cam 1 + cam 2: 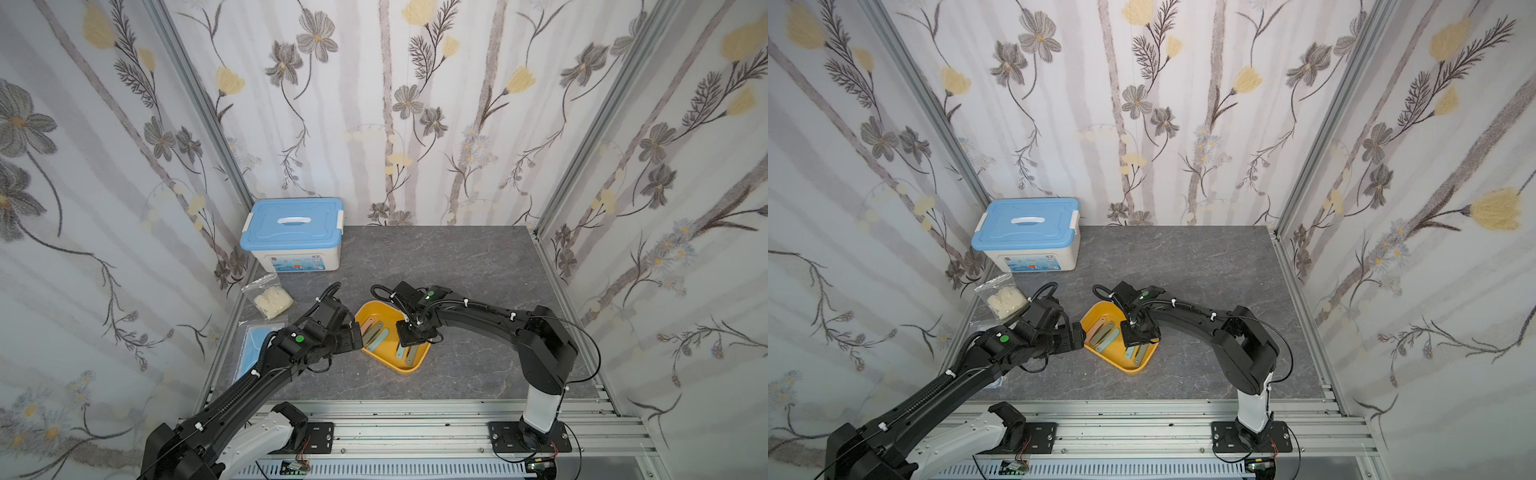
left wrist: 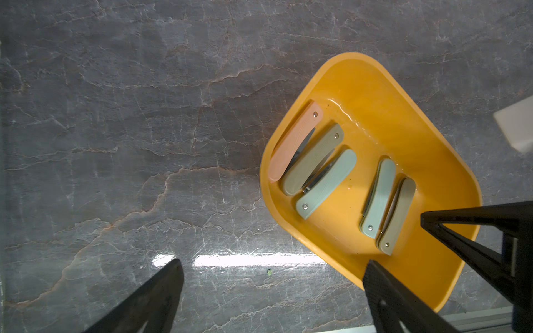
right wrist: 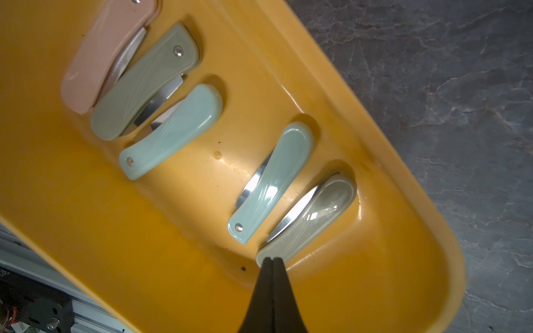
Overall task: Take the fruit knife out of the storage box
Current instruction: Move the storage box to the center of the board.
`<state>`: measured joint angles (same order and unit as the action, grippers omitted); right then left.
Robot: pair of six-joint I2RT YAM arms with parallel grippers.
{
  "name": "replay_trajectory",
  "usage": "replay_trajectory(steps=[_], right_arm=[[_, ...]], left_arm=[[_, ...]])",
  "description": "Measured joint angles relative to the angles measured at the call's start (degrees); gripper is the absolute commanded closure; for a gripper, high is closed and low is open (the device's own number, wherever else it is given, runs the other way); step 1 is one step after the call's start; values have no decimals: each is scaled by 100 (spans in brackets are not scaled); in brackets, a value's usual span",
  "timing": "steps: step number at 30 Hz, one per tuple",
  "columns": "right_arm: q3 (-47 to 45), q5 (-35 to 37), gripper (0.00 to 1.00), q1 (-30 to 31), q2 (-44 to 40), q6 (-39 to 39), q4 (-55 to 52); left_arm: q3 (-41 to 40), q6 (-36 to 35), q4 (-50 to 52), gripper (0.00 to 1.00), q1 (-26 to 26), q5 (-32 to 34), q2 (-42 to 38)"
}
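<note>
My right claw (image 3: 272,261), clenched, tips touching the end of the grey-green fruit knife (image 3: 314,213), which lies in the storage box (image 1: 376,309) beside its right wall. My left claw (image 2: 274,261) hangs spread over the left rim. Marble table (image 1: 478,266) bare far and right; floral walls (image 1: 415,124) enclose.

Robot test booth, floral wallpaper panels (image 1: 353,124), aluminium rails (image 1: 415,432)

In both top views the right arm (image 1: 478,311) covers part of the storage box (image 1: 374,309). The pink knife (image 3: 101,57) runs off the right wrist view's edge. The white box's label (image 1: 297,264) is too small to read.
</note>
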<state>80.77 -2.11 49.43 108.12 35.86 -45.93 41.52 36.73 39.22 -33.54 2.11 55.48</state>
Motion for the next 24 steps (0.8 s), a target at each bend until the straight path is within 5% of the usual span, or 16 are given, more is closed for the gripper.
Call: replay_trajectory(steps=[9, 24], right_arm=[[903, 85, 100, -592, 833, -109, 9], [2761, -155, 100, -1421, 2157, -354, -13]], left_arm=[[-177, 81, -223, 0, 0, 61, -160], [487, -87, -522, 0, 179, 74, 1152]])
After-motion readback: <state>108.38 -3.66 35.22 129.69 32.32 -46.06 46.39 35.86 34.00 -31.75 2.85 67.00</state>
